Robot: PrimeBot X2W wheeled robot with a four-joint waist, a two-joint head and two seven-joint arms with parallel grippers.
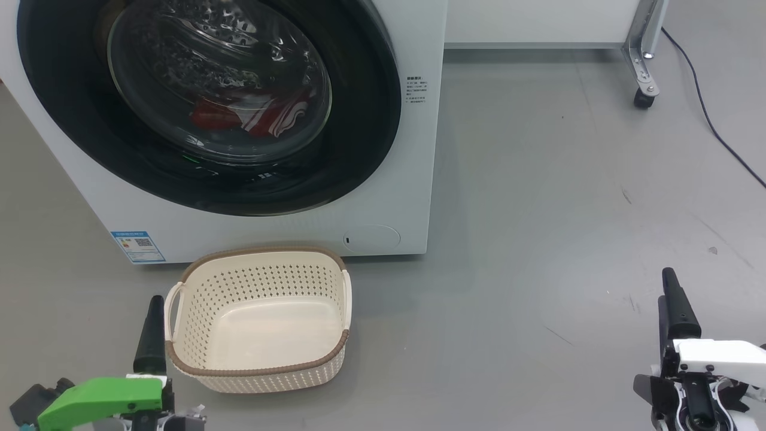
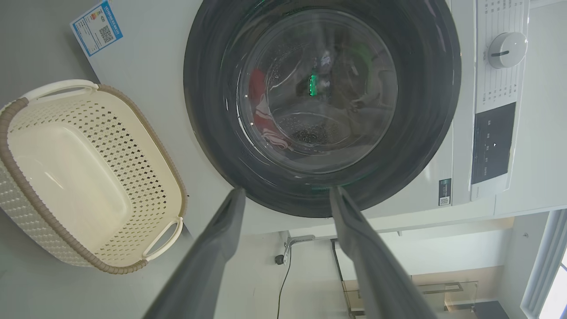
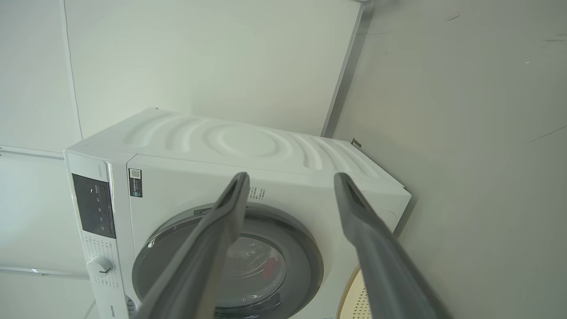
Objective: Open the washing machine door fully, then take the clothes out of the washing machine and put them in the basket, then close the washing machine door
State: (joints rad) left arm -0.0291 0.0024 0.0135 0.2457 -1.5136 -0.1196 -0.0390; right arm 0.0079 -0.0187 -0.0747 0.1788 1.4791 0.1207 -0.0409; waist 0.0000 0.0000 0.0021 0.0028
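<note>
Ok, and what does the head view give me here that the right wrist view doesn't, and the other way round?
Head view adds: the blue label sticker, the whole basket, empty, the left gripper beside it, a caster leg and a cable.
Right wrist view adds: the washing machine's rippled top, its dark control panel and dial.
Both share: the washing machine door shut, red clothes behind its glass, the open right gripper, some basket rim.

You see the grey floor (image 1: 538, 239) carrying the washing machine (image 1: 419, 197), the basket (image 1: 263, 377) just before it, a castor (image 1: 643, 99) to its right.
</note>
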